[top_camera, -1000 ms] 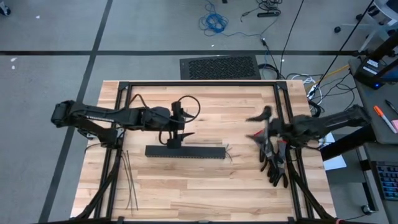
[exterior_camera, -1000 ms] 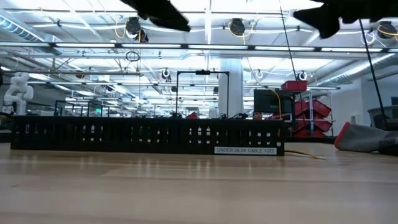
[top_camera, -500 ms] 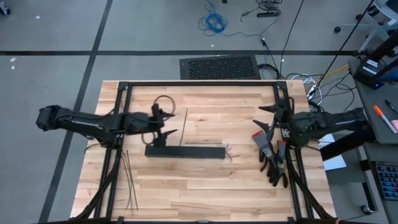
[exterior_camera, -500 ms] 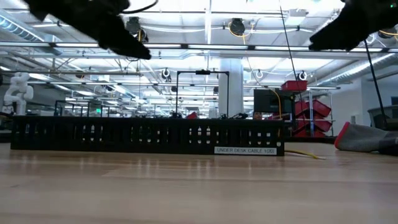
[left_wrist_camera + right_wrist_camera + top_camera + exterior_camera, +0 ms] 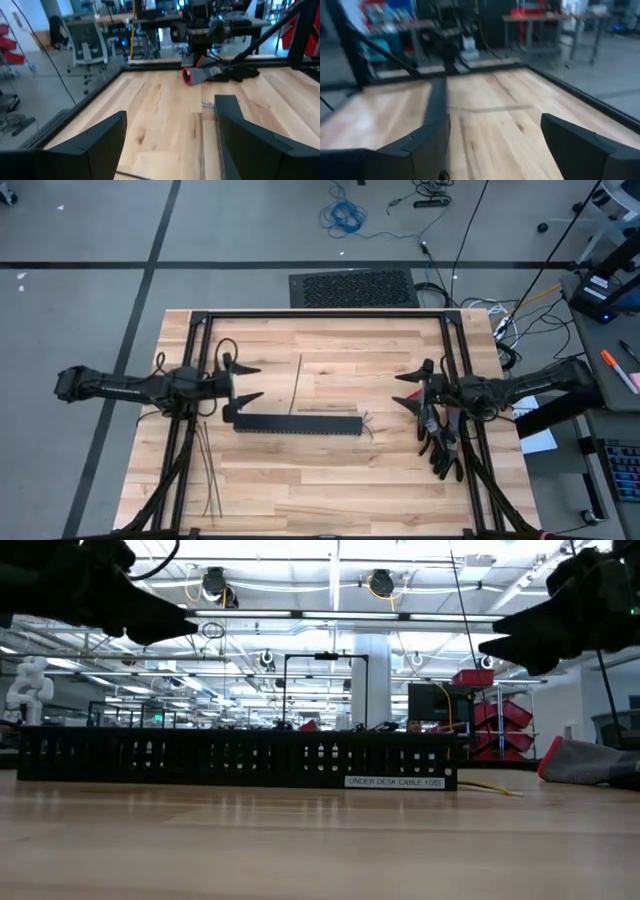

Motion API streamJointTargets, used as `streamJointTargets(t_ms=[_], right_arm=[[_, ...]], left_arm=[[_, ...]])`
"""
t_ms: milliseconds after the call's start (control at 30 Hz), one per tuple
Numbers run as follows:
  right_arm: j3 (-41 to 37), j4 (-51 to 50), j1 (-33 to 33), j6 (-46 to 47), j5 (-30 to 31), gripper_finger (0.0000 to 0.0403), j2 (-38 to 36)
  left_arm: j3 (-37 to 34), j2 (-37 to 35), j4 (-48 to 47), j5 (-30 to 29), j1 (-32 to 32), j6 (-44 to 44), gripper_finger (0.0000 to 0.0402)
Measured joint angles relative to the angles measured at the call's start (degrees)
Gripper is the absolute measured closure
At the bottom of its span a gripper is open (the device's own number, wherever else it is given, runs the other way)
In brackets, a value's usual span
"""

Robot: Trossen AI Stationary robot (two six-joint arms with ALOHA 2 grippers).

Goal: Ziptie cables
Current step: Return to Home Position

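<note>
**While both hands hang open, ties wait**

Left hand (image 5: 250, 382) and right hand (image 5: 408, 386) sit near opposite bench edges. Zipties (image 5: 206, 470) by the left edge look light, springy and slick: pinch one end. Soft cables (image 5: 367, 426) poke from the duct (image 5: 297, 423) toward the right edge.

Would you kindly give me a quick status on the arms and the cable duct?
Left gripper open, empty, left of black duct. Right gripper open, empty, near gloves. Cables poke from duct's right end. Zipties loose on table, left side.
</note>
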Motion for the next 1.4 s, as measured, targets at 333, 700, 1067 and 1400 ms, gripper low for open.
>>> streamJointTargets(t_ms=[333, 700, 1067, 1400], right_arm=[[-3.0, 7.6, -9.5, -4.1, -11.0, 0.0096, 2.0], [-0.8, 12.4, -24.3, -7.5, -22.2, 0.0096, 5.2], [15.6, -15.9, -19.8, -11.2, -22.5, 0.0096, -1.4], [2.3, -1.0, -19.5, -13.3, -22.9, 0.0096, -15.1]], left_arm=[[-8.4, -7.5, 6.9, 0.8, 2.3, 3.0, 0.0088], [-8.1, -17.5, -0.8, 2.6, 3.5, -0.5, 0.0088], [1.9, -25.5, -20.4, 1.2, 3.3, -2.8, 0.0088], [1.9, -25.5, -22.6, 3.1, 3.3, -3.0, 0.0088]])
